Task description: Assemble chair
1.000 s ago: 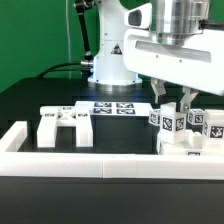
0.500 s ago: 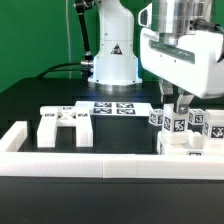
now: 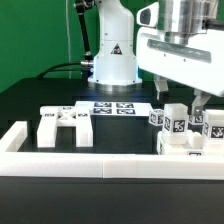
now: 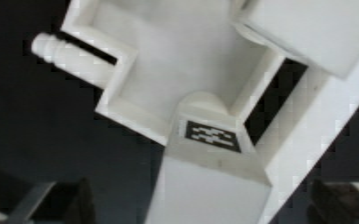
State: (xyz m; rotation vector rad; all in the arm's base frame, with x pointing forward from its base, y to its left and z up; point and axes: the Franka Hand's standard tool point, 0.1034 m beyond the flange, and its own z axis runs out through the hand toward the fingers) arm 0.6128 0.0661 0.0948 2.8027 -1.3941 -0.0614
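Observation:
Several white chair parts with black-and-white tags stand clustered at the exterior view's right, behind the border rail. Another white chair part, a slab with pegs, lies at the left. My gripper hangs over the right cluster with its fingers spread on either side of an upright tagged piece. In the wrist view a white bar with a tag runs between the dark fingers, with gaps on both sides. The gripper is open and holds nothing.
The marker board lies at the table's middle back, in front of the arm's base. A long white border rail runs along the front, with a raised end at the left.
The hand has shifted slightly to the exterior view's right over the right cluster, and its fingers stand wider apart than half a second ago. The parts have not moved.

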